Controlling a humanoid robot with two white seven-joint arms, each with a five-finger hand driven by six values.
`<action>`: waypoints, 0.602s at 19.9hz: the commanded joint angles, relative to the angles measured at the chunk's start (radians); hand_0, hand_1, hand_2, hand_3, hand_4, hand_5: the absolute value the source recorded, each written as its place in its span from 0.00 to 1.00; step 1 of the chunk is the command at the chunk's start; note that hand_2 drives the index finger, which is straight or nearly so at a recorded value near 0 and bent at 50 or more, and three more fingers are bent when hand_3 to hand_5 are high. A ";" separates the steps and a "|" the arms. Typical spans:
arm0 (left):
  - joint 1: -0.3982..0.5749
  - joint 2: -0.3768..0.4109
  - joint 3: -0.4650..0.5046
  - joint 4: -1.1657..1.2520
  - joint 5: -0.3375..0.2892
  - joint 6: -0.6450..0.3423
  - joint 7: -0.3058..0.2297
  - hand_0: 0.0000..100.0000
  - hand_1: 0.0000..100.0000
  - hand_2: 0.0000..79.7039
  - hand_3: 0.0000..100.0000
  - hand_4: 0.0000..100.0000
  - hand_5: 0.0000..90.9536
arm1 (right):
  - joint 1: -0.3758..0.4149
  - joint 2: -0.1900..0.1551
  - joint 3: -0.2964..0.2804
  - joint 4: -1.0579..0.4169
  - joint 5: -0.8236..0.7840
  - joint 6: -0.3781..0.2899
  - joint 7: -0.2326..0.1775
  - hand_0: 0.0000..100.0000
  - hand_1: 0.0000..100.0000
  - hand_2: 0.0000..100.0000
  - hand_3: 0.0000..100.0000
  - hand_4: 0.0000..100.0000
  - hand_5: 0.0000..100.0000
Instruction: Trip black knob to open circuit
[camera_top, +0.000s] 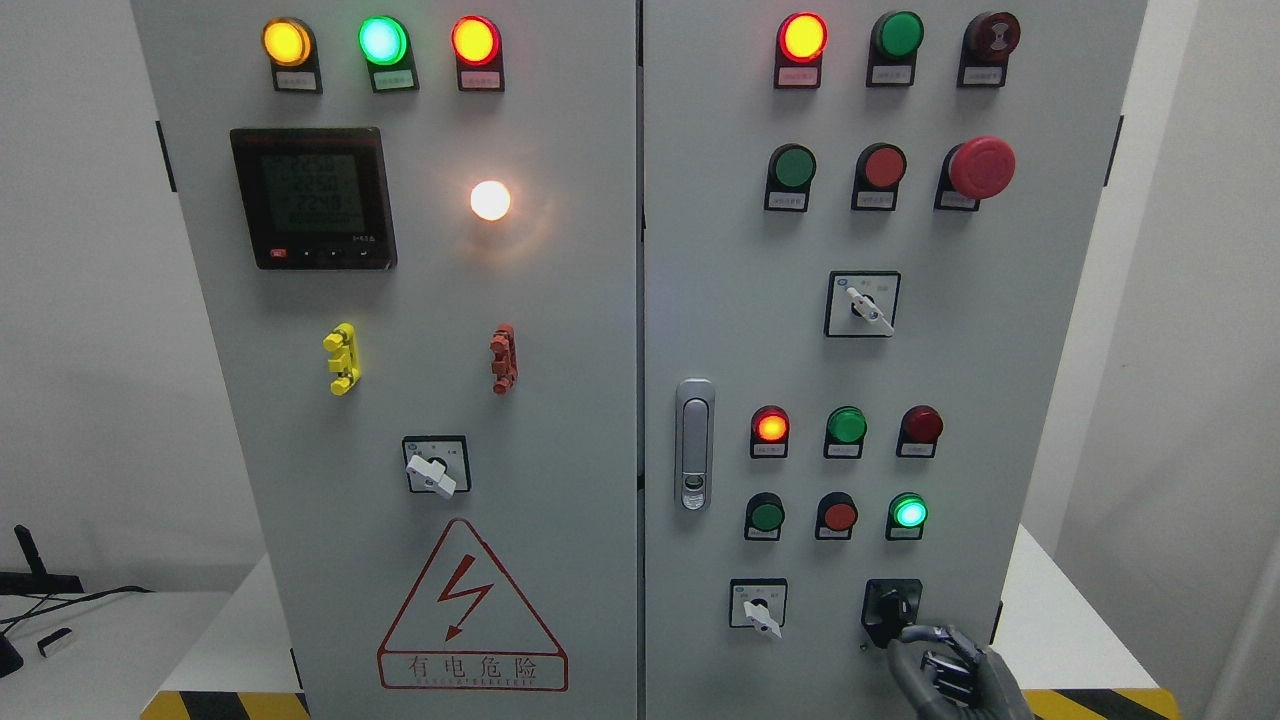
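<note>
Head view: one right hand (945, 665) touching one black knob (890, 606).

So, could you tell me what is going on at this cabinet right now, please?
The robot's right hand has reached up from the lower right to the black knob at the bottom of the right-hand door. Its fingers are at the knob; whether they grip it is unclear. Several indicator lamps are lit. The left hand is out of view.
</note>
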 joint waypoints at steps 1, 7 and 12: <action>0.000 0.001 0.000 0.000 -0.031 -0.001 -0.001 0.12 0.39 0.00 0.00 0.00 0.00 | 0.012 -0.004 -0.003 0.005 0.000 -0.001 -0.001 0.47 0.75 0.47 1.00 0.99 0.90; 0.000 0.001 0.000 0.000 -0.031 -0.001 -0.001 0.12 0.39 0.00 0.00 0.00 0.00 | 0.018 -0.005 -0.043 0.016 0.002 -0.004 0.007 0.47 0.75 0.47 1.00 0.99 0.90; 0.000 -0.001 0.000 0.000 -0.031 -0.001 -0.001 0.12 0.39 0.00 0.00 0.00 0.00 | 0.047 -0.005 -0.070 0.016 0.002 -0.004 0.007 0.47 0.75 0.47 1.00 0.98 0.90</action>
